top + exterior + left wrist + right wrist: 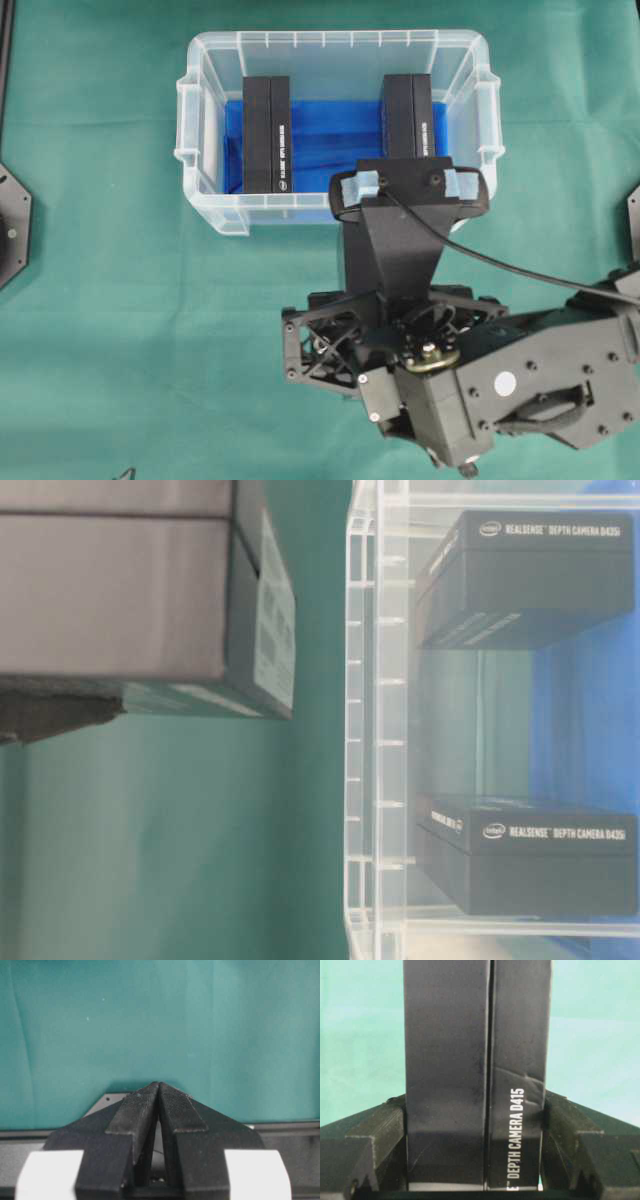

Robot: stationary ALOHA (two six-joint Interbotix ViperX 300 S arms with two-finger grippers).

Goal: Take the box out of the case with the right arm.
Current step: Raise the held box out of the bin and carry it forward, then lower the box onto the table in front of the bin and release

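Note:
In the right wrist view my right gripper [472,1105] is shut on a black box [470,1060] printed "DEPTH CAMERA D415", one finger pressed on each side, green cloth behind it. From table level that held box [130,590] hangs outside the clear case [365,730], off the cloth. Overhead, the right arm [420,330] covers the held box, just in front of the case [215,210]. Two more black boxes [266,135] [408,115] stand on the blue sheet inside. My left gripper [159,1086] is shut and empty over bare cloth.
Green cloth [130,330] covers the table all round the case. A black arm base plate [12,225] sits at the left edge and another [632,210] at the right edge. A black cable [520,265] runs from the wrist camera to the right.

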